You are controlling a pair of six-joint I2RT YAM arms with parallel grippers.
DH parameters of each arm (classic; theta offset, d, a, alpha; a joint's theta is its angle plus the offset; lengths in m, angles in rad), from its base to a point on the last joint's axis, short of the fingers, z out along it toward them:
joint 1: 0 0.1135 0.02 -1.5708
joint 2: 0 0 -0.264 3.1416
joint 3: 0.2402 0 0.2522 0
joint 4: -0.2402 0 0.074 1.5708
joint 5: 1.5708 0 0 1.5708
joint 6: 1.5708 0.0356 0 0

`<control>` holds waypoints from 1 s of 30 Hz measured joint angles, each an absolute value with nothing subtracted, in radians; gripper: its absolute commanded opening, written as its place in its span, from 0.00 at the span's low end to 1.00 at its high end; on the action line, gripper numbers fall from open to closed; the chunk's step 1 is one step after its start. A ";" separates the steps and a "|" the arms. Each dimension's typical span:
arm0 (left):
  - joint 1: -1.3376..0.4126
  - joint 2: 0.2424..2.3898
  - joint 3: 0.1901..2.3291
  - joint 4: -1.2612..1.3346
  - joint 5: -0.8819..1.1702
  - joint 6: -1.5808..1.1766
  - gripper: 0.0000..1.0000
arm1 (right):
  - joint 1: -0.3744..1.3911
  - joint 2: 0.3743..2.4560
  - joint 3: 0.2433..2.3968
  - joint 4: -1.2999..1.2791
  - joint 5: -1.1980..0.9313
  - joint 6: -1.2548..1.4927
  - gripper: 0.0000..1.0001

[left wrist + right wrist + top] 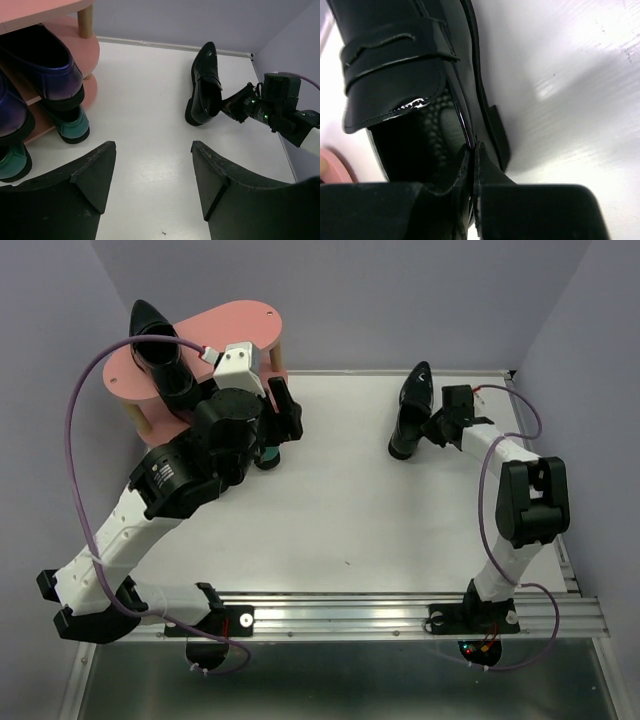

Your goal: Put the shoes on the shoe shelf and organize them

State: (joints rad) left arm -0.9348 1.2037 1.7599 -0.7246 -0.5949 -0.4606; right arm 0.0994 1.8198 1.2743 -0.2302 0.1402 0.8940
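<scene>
The pink shoe shelf (255, 325) stands at the back left. One black shoe (160, 350) rests on an upper board. The left wrist view shows dark blue shoes (47, 70) on a middle board and teal shoes (70, 122) on the bottom board. A black patent loafer (411, 410) lies on the table at the back right, also seen in the left wrist view (204, 85). My right gripper (473, 165) is shut on the loafer's side wall (462, 120) near the heel. My left gripper (152, 175) is open and empty over the table beside the shelf.
The white table (350, 510) runs to a back wall and a right edge by the loafer. My right arm (280, 107) shows in the left wrist view, to the right of the loafer. A purple cable (85, 400) loops above the shelf.
</scene>
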 measured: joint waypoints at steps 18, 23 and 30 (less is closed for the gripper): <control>-0.937 1.377 1.517 -0.632 -0.369 -0.728 0.71 | 0.375 1.556 1.123 -0.464 0.038 0.489 0.07; -0.954 1.420 1.467 -0.598 -0.340 -0.822 0.71 | 0.399 1.546 1.048 -0.464 0.002 0.494 0.63; -1.002 1.523 1.465 -0.588 -0.337 -0.909 0.71 | 0.398 1.410 1.053 -0.478 0.141 0.508 0.98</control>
